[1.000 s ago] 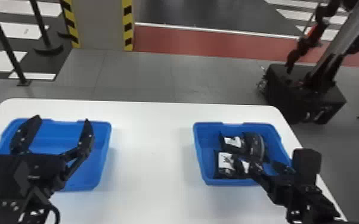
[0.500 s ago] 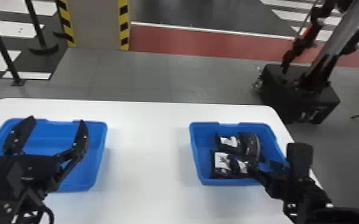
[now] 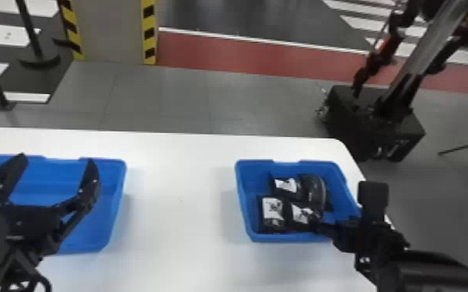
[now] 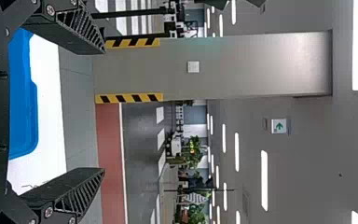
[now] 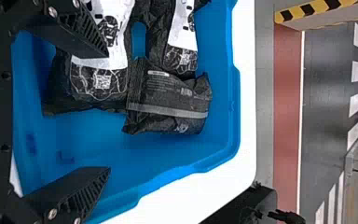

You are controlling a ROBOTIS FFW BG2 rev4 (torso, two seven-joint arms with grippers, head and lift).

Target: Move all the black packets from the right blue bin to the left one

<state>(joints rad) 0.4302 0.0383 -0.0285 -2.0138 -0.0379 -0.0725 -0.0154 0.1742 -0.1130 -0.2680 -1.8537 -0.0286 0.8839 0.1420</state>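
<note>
Inspection of a white table (image 3: 182,194): the left blue bin (image 3: 109,217) sits between eight and nine o'clock in the head view, the right blue bin (image 3: 247,209) between four and five. Apparently four black packets (image 3: 273,211) lie bunched in the right bin. Three show white labels at eleven, eight and five o'clock of the bunch; the one at two o'clock bears a grey band.

The left claw (image 3: 56,158) is open above the left bin. The right claw (image 3: 346,207) is open — at four o'clock of its bin, fingers parted near the packets — though contact cannot be confirmed.
</note>
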